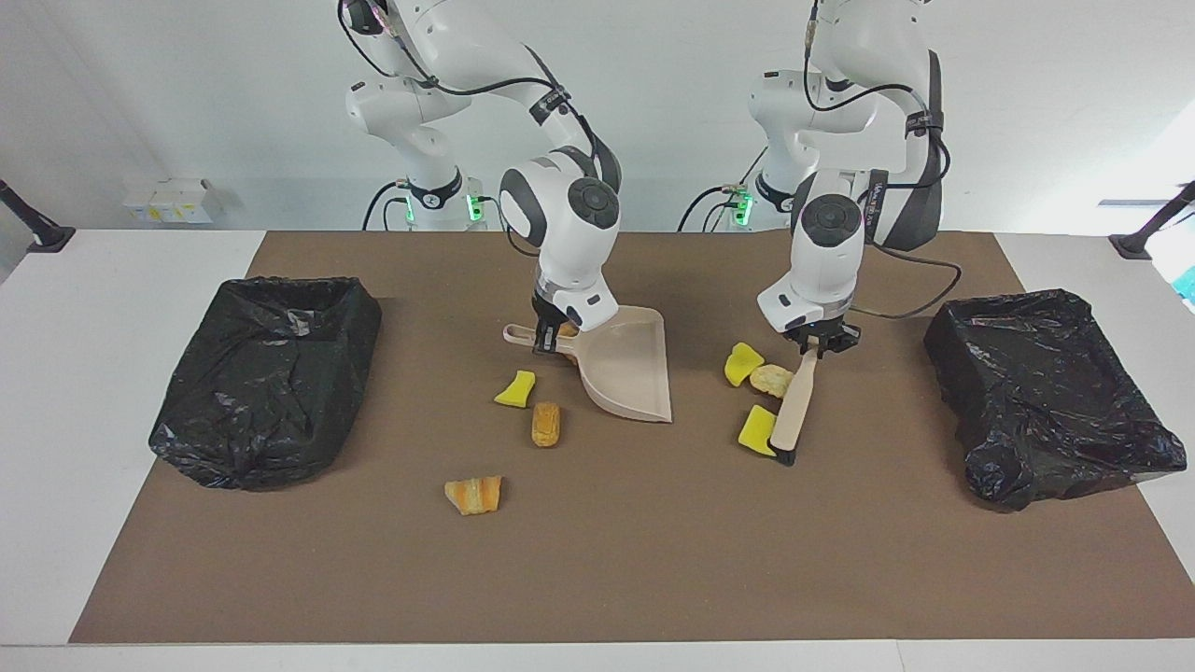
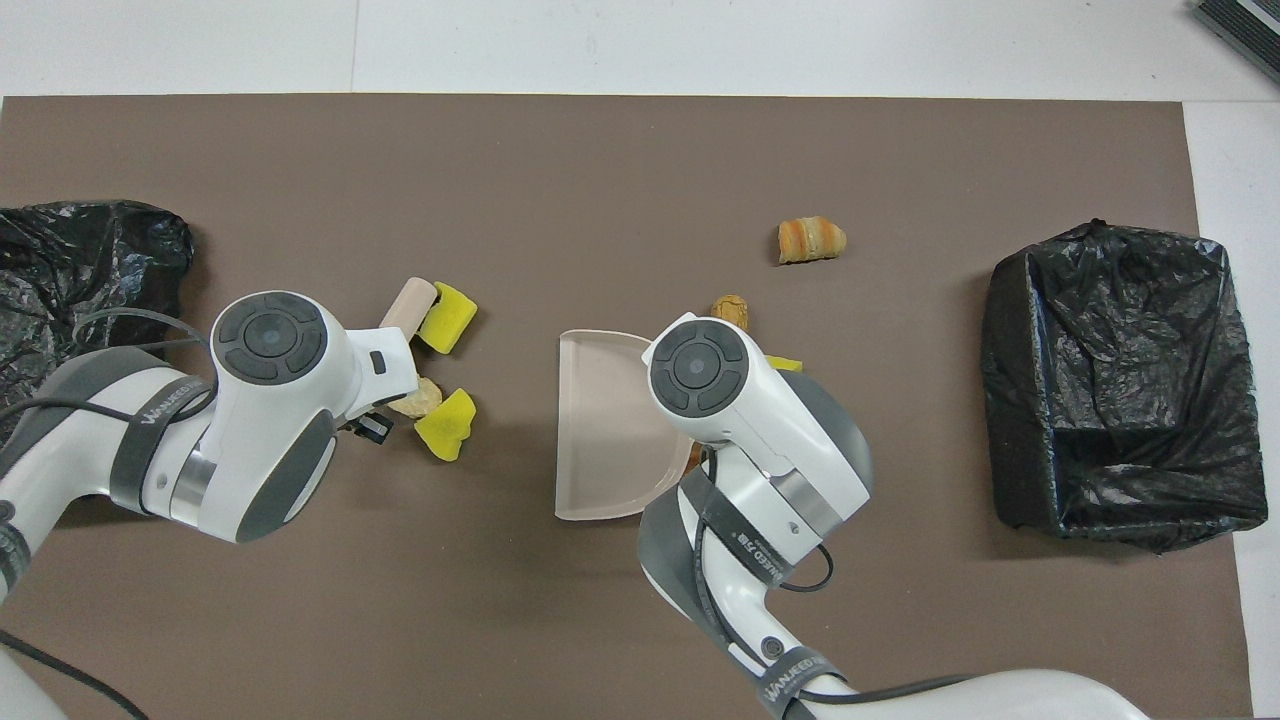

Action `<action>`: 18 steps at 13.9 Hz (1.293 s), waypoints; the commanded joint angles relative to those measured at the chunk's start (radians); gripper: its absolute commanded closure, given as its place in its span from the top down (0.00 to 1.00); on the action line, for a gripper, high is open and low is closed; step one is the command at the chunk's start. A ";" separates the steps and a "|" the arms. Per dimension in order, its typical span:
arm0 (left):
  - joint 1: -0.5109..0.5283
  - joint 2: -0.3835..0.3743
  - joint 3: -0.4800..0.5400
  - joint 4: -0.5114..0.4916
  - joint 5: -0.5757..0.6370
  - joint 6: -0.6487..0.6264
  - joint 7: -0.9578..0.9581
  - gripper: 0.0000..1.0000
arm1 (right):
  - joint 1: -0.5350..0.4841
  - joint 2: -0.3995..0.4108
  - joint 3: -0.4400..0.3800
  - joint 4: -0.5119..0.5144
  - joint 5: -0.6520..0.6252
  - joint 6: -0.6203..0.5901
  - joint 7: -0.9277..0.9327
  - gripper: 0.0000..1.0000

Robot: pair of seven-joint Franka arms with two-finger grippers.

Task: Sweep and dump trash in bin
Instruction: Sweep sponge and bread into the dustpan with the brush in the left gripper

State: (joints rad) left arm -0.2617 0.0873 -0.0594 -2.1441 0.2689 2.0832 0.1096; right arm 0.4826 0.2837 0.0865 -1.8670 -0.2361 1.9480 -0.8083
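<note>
My right gripper [image 1: 551,338] is shut on the handle of the beige dustpan [image 1: 625,369], which sits mid-table with its open mouth toward the left arm's end; it also shows in the overhead view [image 2: 610,440]. My left gripper [image 1: 815,343] is shut on a beige brush [image 1: 796,401], whose dark tip is down at the mat beside a yellow chunk [image 1: 757,430]. Another yellow chunk [image 1: 743,363] and a pale bread piece [image 1: 771,380] lie by the brush. A yellow chunk [image 1: 514,389], a brown bread piece [image 1: 545,424] and a croissant-like piece [image 1: 474,495] lie near the dustpan's handle end.
A black bag-lined bin [image 1: 266,373] stands at the right arm's end of the brown mat, and a second one [image 1: 1046,392] at the left arm's end. White table shows around the mat [image 1: 597,579].
</note>
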 commanded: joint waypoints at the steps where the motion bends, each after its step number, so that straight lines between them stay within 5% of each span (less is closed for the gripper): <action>1: -0.053 -0.018 0.012 0.000 -0.008 -0.043 0.056 0.00 | -0.001 -0.017 0.010 -0.034 -0.023 0.045 0.049 0.00; 6: -0.142 -0.043 0.013 -0.013 -0.152 -0.075 0.009 0.00 | 0.007 -0.018 0.010 -0.034 -0.023 0.042 0.049 0.00; 18: -0.353 -0.057 0.012 0.003 -0.352 -0.069 -0.552 0.00 | 0.005 -0.018 0.010 -0.035 -0.022 0.040 0.069 0.00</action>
State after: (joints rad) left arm -0.5700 0.0507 -0.0622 -2.1490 -0.0560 2.0227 -0.3427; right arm 0.4901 0.2836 0.0899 -1.8734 -0.2361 1.9605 -0.7831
